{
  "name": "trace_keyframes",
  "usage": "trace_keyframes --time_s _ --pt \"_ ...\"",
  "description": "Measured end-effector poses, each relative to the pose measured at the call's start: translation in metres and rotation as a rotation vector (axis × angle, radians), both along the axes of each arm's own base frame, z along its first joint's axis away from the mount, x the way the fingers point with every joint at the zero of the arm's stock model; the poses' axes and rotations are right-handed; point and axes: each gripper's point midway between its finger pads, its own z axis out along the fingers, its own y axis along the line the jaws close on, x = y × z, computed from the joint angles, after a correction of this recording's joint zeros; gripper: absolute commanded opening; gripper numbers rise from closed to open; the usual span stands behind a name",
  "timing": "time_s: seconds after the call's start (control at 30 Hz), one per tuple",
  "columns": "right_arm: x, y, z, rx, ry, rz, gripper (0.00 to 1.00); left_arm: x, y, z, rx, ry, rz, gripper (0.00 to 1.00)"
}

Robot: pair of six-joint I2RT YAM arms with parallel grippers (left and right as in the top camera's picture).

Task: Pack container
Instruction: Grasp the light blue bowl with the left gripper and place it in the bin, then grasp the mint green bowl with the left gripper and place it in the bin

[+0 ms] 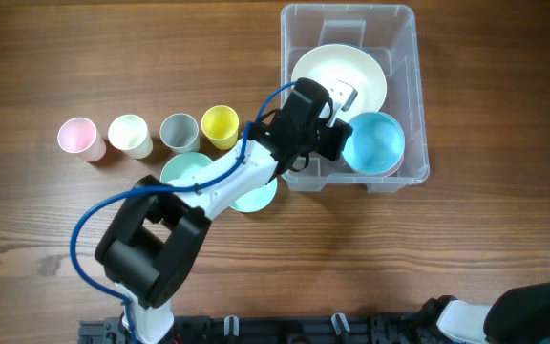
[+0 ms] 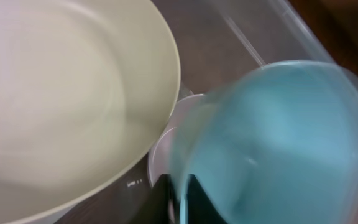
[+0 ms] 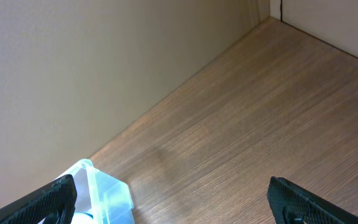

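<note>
The clear plastic container (image 1: 404, 57) stands at the back right of the table. A large cream bowl (image 1: 342, 72) lies in it, also in the left wrist view (image 2: 61, 93). My left gripper (image 1: 337, 134) is over the container's front, shut on the rim of a blue bowl (image 1: 375, 141) and holding it above a pale bowl (image 2: 166, 140). The blue bowl fills the right of the left wrist view (image 2: 272, 143), with my fingers (image 2: 182, 199) pinching its edge. My right gripper (image 3: 173, 205) is open and empty, off to the right, with the container's corner (image 3: 107, 190) in view.
On the table left of the container stand four cups in a row: pink (image 1: 78, 137), pale green (image 1: 130, 134), grey (image 1: 179, 131) and yellow (image 1: 220, 124). Mint bowls (image 1: 184, 170) lie under my left arm. The right arm's base (image 1: 523, 311) sits at the front right.
</note>
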Motion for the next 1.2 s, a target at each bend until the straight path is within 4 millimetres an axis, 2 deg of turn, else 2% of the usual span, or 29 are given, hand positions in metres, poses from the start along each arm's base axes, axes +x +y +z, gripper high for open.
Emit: trace_keyframes --time_s 0.07,0.13,0.23,0.37,0.47,0.53,0.57,0.63,0.7,0.73,0.77,0.8,0.9,1.0,1.17,1.2 --pt "0.000 0.000 0.000 0.000 0.000 0.000 1.00 0.001 0.000 -0.003 0.004 -0.002 -0.001 0.56" --pt "0.000 0.000 0.000 0.000 0.000 0.000 1.00 0.000 -0.002 -0.001 -0.002 -0.006 -0.009 0.64" --pt "0.000 0.000 0.000 0.000 0.000 0.000 1.00 -0.003 0.000 0.004 0.004 0.017 -0.011 0.68" --pt "0.000 0.000 0.000 0.000 0.000 0.000 1.00 -0.015 0.017 0.035 0.043 0.054 0.012 0.70" --pt "0.000 0.000 0.000 0.000 0.000 0.000 1.00 -0.019 0.059 0.061 0.092 0.102 0.124 0.65" --pt "0.000 0.000 0.000 0.001 0.001 0.000 1.00 -0.015 0.110 0.081 0.127 0.140 0.259 0.64" --pt "0.000 0.000 0.000 0.001 0.001 0.000 1.00 -0.011 0.143 0.090 0.140 0.162 0.348 0.64" --pt "0.000 0.000 0.000 0.000 0.001 0.000 1.00 -0.011 0.193 0.096 0.168 0.216 0.475 0.65" --pt "0.000 0.000 0.000 0.000 0.001 0.000 1.00 -0.019 0.240 0.093 0.205 0.299 0.588 0.65" --pt "0.000 0.000 0.000 0.001 0.001 0.000 1.00 -0.022 0.280 0.088 0.228 0.359 0.696 0.64" --pt "0.000 0.000 0.000 0.001 0.001 0.000 1.00 -0.027 0.300 0.084 0.242 0.405 0.749 0.62" --pt "0.000 0.000 0.000 0.000 0.001 0.000 1.00 -0.040 0.318 0.077 0.266 0.484 0.794 0.61" --pt "0.000 0.000 0.000 0.000 0.001 0.000 1.00 -0.063 0.364 0.065 0.291 0.619 0.924 0.62" --pt "0.000 0.000 0.000 0.000 0.000 0.000 1.00 -0.069 0.376 0.047 0.292 0.657 0.962 0.64" --pt "0.000 0.000 0.000 0.000 0.000 0.000 1.00 -0.081 0.379 -0.012 0.303 0.697 0.973 0.66" --pt "0.000 0.000 0.000 0.000 0.000 0.000 1.00 -0.083 0.378 -0.029 0.296 0.697 0.972 0.66"
